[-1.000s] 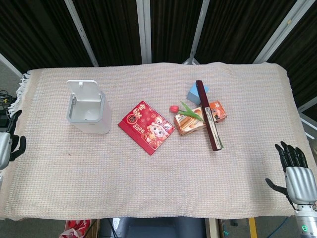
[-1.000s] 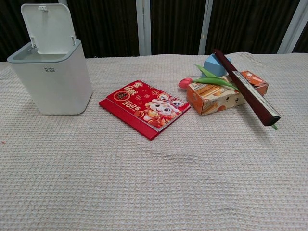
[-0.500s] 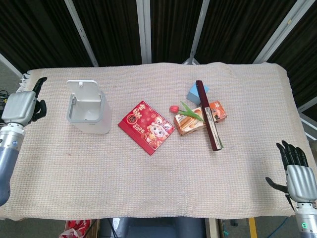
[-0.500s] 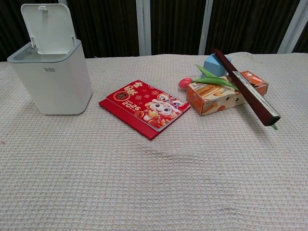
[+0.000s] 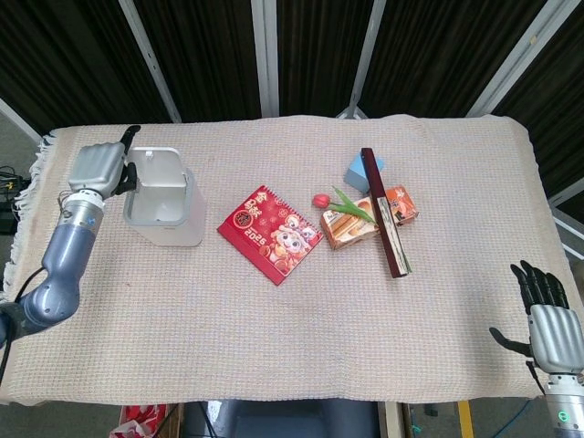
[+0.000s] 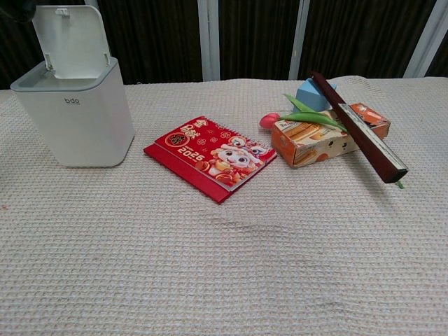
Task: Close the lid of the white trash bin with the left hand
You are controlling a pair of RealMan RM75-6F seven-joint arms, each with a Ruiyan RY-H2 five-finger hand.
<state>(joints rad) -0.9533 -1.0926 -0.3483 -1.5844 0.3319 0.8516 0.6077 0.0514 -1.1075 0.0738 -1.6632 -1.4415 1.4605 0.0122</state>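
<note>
The white trash bin point(image 5: 164, 203) stands left of the red calendar point(image 5: 270, 234), lid point(image 6: 72, 40) upright and unclosed, with the empty, mostly closed left hand point(image 5: 99, 168) just beside its left edge.

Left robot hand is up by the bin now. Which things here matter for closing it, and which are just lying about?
Job:
white trash bin
its raised lid
left robot hand

Lying about:
red calendar
snack box
tulip
blue block
dark long box
right robot hand
</note>
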